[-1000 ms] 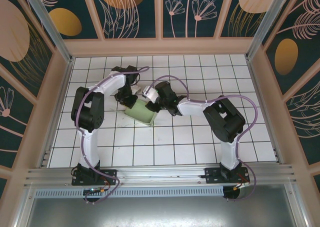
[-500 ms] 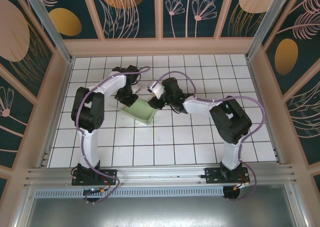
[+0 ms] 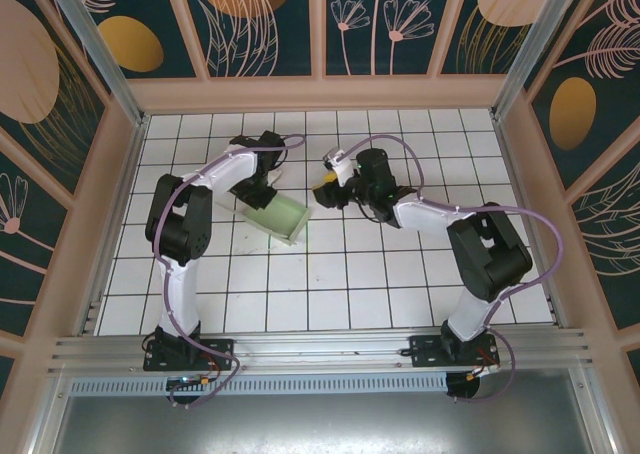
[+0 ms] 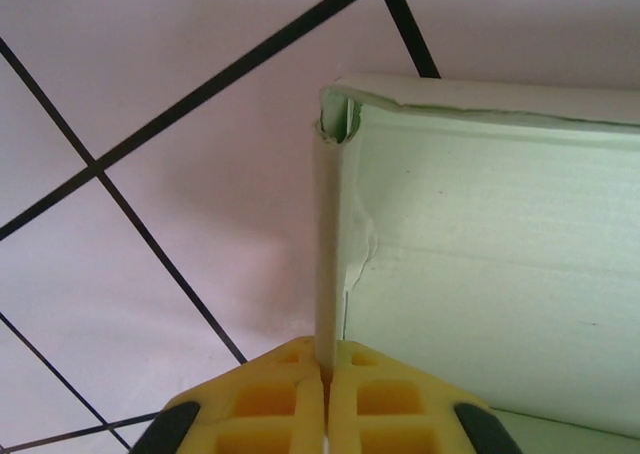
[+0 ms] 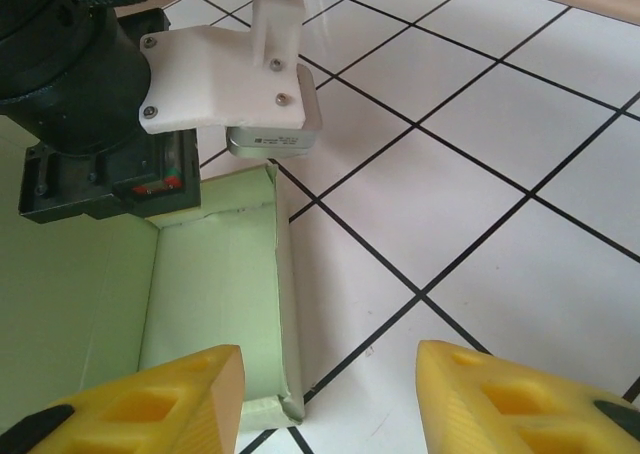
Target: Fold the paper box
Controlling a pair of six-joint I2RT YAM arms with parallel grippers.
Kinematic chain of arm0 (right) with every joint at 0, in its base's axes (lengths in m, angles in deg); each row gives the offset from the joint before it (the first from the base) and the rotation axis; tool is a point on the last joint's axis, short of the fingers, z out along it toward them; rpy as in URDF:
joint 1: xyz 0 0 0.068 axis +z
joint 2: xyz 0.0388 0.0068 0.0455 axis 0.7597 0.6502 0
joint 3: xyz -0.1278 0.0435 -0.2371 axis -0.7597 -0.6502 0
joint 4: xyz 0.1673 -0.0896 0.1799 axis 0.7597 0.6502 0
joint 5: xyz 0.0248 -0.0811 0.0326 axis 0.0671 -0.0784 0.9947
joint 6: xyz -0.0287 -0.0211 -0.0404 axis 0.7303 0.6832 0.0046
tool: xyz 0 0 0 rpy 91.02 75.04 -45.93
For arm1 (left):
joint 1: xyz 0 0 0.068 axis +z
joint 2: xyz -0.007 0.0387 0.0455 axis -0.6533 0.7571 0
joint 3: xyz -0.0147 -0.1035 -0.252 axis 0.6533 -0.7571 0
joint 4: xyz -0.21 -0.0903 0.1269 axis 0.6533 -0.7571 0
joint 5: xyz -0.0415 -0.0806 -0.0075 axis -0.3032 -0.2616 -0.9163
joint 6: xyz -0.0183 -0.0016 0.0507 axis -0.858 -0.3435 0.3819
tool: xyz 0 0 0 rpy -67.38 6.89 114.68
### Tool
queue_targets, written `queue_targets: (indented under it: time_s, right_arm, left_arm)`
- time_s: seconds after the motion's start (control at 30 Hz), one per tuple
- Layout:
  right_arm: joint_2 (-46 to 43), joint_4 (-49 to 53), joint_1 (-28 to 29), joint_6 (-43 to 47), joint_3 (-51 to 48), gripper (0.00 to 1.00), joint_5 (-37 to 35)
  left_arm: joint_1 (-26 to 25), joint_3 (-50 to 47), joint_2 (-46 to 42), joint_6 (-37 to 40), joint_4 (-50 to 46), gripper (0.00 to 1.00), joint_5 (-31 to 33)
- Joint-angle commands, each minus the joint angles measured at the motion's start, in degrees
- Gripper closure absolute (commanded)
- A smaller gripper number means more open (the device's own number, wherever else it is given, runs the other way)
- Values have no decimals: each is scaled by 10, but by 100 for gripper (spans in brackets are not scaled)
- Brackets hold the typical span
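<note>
On the white tiled counter, a little left of centre between the two arms, the paper box sits open side up with its walls raised (a wrinkle marks the card near the pinched wall). At the box's far-left wall the left claw is clamped flat on the thin upright card, holding that side erect. Just off the far-right corner, the right claw hangs with its jaws apart and empty, clear of the card. The work appears to be at the wall-setting stage, the tray largely formed. The next move likely calls for the right claw to reach a free wall or tab and press it home gently while the left anchors the box against sliding
</note>
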Motion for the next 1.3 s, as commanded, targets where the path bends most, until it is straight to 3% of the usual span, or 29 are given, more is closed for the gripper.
queue_targets:
  time_s: [0.0, 0.03, 0.17, 0.4, 0.47, 0.6, 0.73, 0.93, 1.27]
  right_arm:
    - [-25, -31, -7, -19, -11, 49, 9]
    - [-25, -33, -6, -21, -11, 48, 9]
    - [-23, -33, -7, -22, -9, 44, 8]
    - [-5, -11, -6, -15, 9, 39, 4]
    - [3, -5, -6, -15, 18, 38, -2]
    - [37, 39, 9, -12, 59, 37, -34]
    - [79, 83, 36, -1, 109, 35, -67]
    - [169, 143, 76, -31, 215, 35, -107]
    - [289, 247, 89, -117, 361, 36, -200]
  left_arm:
    - [0, -3, -28, -5, 45, 84, -6]
    - [0, 0, -36, -8, 53, 83, -8]
    - [0, 9, -56, -20, 79, 60, -22]
    - [1, 17, -73, -39, 85, 42, -31]
    - [2, 10, -93, -43, 103, 40, -28]
    - [26, -29, -161, -70, 174, 26, -3]
    - [70, -87, -224, -114, 232, 2, 6]
    - [98, -192, -312, -152, 308, 1, 93]
    - [110, -271, -372, -144, 355, 1, 106]
